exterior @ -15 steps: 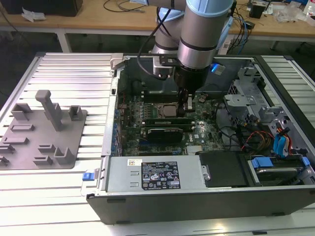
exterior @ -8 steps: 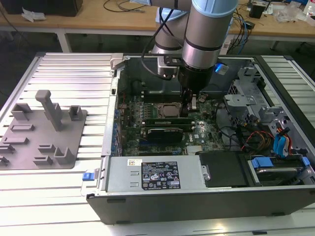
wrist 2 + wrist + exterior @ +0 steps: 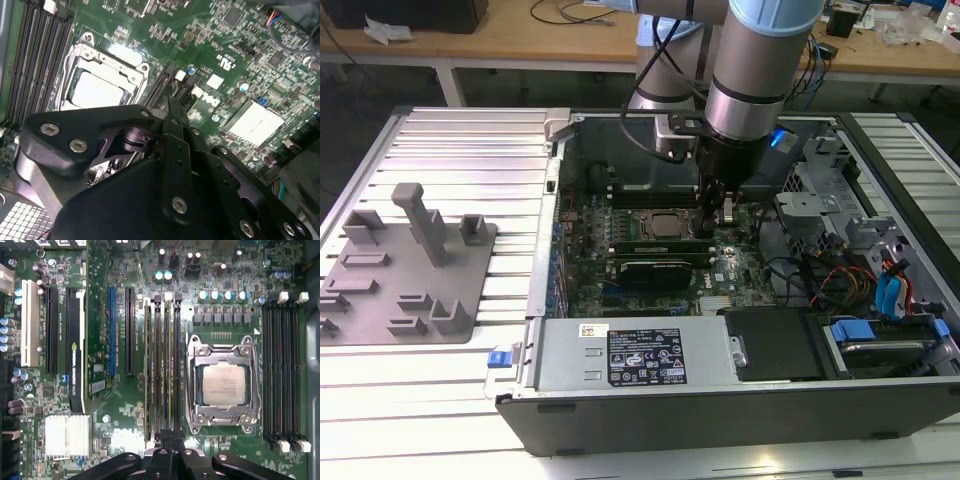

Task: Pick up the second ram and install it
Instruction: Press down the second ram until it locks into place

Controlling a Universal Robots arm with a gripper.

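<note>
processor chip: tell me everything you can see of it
The processor chip is a flat, square, dull-silver metal lid with faint print. It lies level in its socket on the green board. A shiny metal frame with screws at its corners clamps around its edges. Banks of long black memory slots run along two opposite sides. Nothing rests on top of it.

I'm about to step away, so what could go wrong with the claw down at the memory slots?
The claw sits over one end of the memory slots; pressing there could seat a stick tilted. The processor socket lies right beside them, so sideways drift might strike its frame.
</note>
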